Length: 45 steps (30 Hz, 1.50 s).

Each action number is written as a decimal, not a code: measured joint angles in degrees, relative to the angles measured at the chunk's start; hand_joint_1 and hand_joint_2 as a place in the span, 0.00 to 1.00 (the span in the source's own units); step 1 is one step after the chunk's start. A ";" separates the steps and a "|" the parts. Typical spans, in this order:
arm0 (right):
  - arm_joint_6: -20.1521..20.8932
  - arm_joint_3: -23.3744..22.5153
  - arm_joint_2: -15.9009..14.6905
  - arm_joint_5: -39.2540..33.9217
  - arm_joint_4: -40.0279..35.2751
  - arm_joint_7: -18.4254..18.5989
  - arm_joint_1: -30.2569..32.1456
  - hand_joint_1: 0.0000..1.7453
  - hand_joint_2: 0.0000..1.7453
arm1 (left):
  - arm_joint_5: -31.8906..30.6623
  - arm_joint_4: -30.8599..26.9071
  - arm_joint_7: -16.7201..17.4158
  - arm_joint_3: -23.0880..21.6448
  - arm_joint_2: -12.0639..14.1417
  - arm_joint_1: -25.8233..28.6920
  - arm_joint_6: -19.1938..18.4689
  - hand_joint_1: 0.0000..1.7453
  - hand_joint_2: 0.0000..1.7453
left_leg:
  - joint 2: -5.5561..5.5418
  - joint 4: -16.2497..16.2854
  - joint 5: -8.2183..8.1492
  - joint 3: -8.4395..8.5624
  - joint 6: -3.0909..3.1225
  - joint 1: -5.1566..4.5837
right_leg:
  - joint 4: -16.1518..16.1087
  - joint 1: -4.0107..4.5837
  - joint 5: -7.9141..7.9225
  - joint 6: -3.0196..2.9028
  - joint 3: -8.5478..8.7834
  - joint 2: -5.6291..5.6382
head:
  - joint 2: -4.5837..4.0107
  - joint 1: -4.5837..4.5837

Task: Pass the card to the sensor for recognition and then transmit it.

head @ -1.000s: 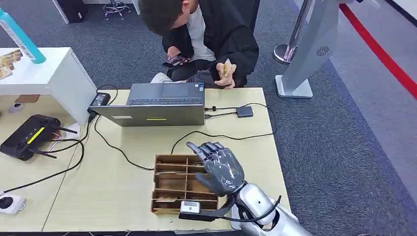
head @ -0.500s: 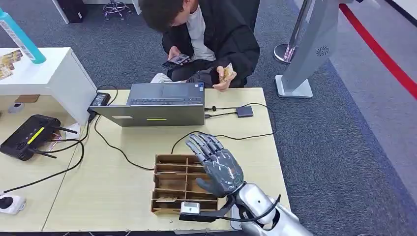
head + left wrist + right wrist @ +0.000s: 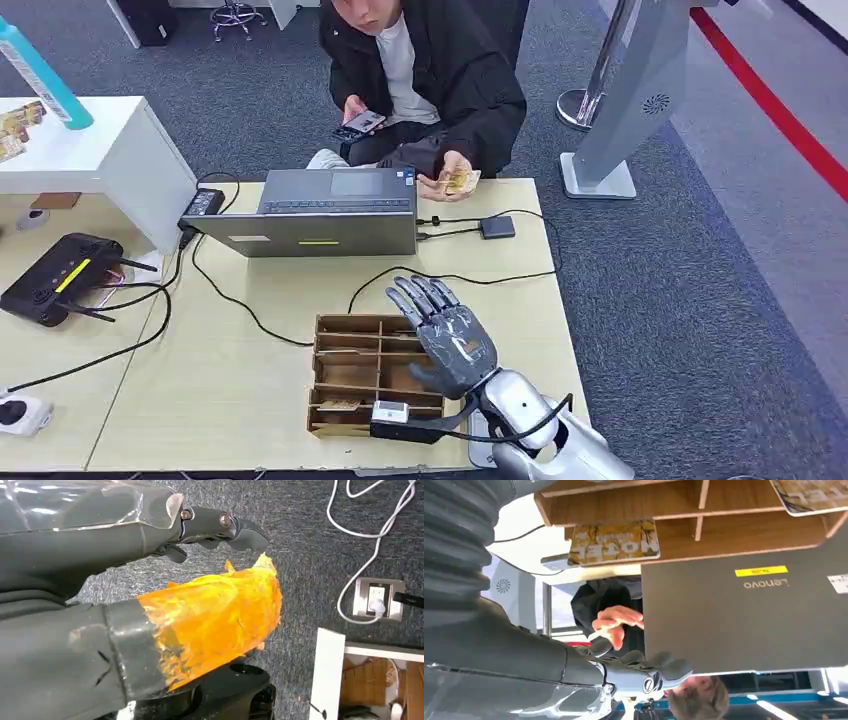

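My right hand point(image 3: 445, 335) hovers over the right part of the wooden card box point(image 3: 345, 385), fingers straight and spread, holding nothing. In the right wrist view its fingers point(image 3: 659, 667) point toward the laptop, and a patterned card point(image 3: 614, 542) lies in a slot of the box point(image 3: 749, 535). A second card point(image 3: 814, 495) lies in another slot. A small dark sensor box point(image 3: 497, 227) sits on the table, wired to the laptop point(image 3: 320, 215). A person seated behind the table holds a card point(image 3: 460, 181) at its far edge. My left hand point(image 3: 200, 580) hangs over the carpet with nothing in it.
Black cables cross the table point(image 3: 230, 370) between the laptop and the box. A black router point(image 3: 60, 275) and a white socket point(image 3: 20, 412) lie on the left, beside a white shelf point(image 3: 100, 150). A grey stand point(image 3: 620, 110) rises at the far right.
My right hand's fingers have straightened and come down, shifting slightly right above the box. The person has raised their head and lowered the card hand to the table's far edge.
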 joint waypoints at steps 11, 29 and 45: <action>0.00 -0.31 0.00 0.39 0.31 0.09 0.00 0.10 1.00 | 0.02 0.00 0.20 0.00 0.00 0.00 0.15 0.00 0.00 | 0.00 0.00 0.00 0.00 0.00 0.00 | 0.00 0.00 0.00 0.00 0.00 0.00 | 0.00 0.00; 0.00 -0.59 0.00 0.68 0.22 0.07 0.01 0.31 1.00 | 0.15 0.00 0.52 0.00 0.00 0.00 0.13 0.00 0.00 | 0.00 0.00 0.00 0.00 0.00 0.00 | 0.00 0.00 0.00 0.00 0.00 0.00 | 0.00 0.02; 0.42 -0.61 0.00 0.70 0.18 0.07 0.01 0.32 1.00 | 0.15 0.00 0.50 0.00 0.00 0.00 0.13 0.00 0.00 | 0.00 0.00 0.00 0.00 0.00 0.00 | 0.00 0.00 0.00 0.00 0.00 0.00 | 0.00 0.02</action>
